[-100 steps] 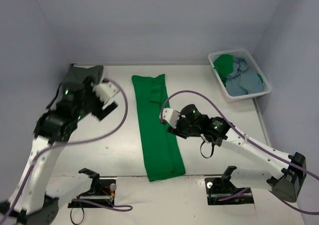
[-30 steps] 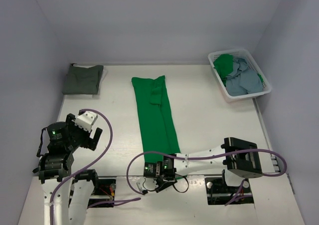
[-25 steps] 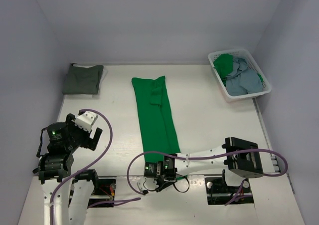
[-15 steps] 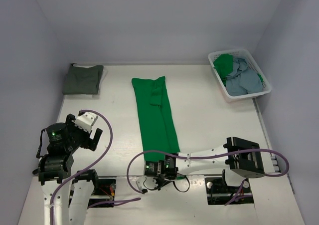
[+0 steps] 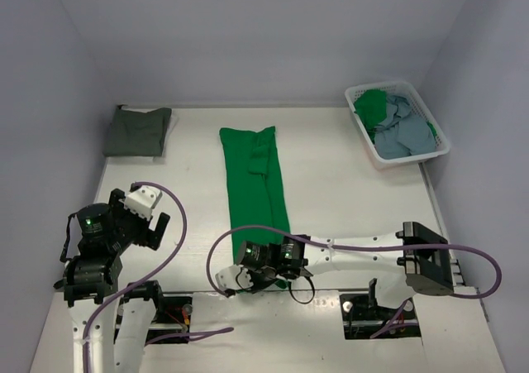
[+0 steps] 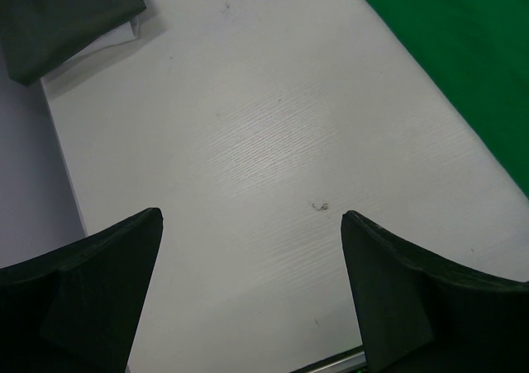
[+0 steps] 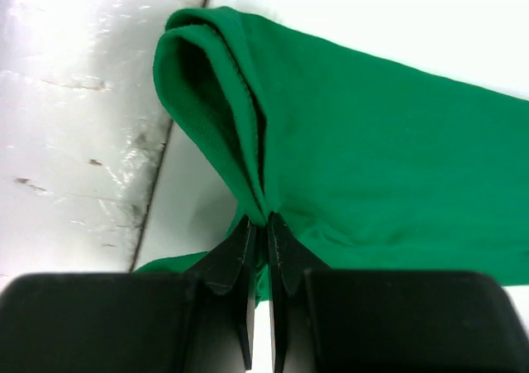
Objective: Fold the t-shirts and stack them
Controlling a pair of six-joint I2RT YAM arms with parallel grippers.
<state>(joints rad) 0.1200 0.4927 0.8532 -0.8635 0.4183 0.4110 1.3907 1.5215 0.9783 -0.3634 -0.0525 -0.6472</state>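
A bright green t-shirt (image 5: pixel 256 183), folded into a long narrow strip, runs from the table's far middle toward the near edge. My right gripper (image 5: pixel 252 267) is at its near end. In the right wrist view the right gripper (image 7: pixel 266 217) is shut on a bunched fold of the green cloth (image 7: pixel 372 141), which rises off the table. A folded dark grey-olive t-shirt (image 5: pixel 139 131) lies at the far left and shows in the left wrist view's corner (image 6: pixel 58 17). My left gripper (image 5: pixel 145 216) hovers at the near left, open (image 6: pixel 250 216) over bare table, holding nothing.
A white plastic basket (image 5: pixel 380 86) at the far right holds a green shirt (image 5: pixel 372 104) and a light blue shirt (image 5: pixel 405 133). The table's metal near edge (image 7: pixel 83 141) lies just beside the held hem. Purple cables loop near both arms.
My right gripper has closed on the green t-shirt's near end and drawn it slightly up and away from the table edge. The left arm has moved down and sideways.
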